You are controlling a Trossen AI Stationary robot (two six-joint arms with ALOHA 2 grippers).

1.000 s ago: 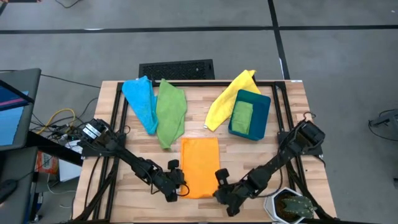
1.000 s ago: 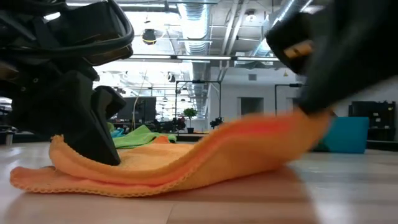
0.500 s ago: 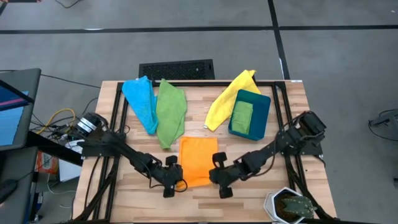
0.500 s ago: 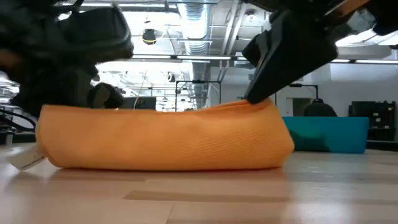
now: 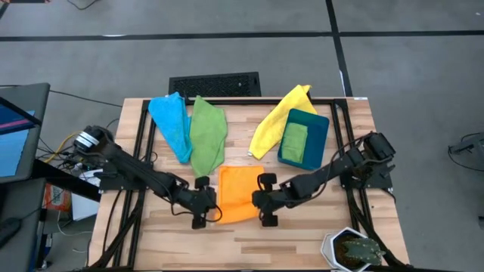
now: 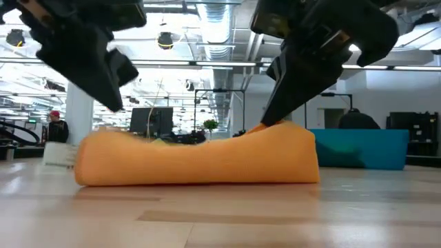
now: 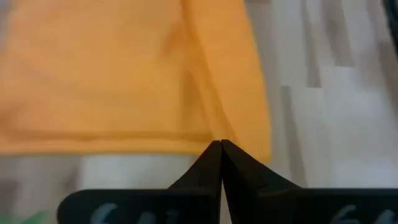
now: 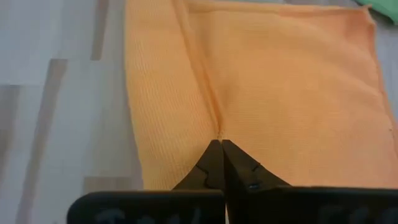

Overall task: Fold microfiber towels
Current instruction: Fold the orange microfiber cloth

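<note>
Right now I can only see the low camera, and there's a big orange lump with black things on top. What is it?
Observer: From above, it's the orange towel being folded over, between the left gripper and the right gripper.
Operator: Are they pinching it?
Observer: Only the right one is. Both wrist views show shut fingers but only the right has a towel edge caught at the tips.
Operator: Are there more towels?
Observer: The overhead camera shows a blue towel and a green towel lying side by side at the far left of the table.
Operator: What's the teal thing behind?
Observer: A teal bin with a folded green cloth inside, and a yellow towel lying beside it.
</note>
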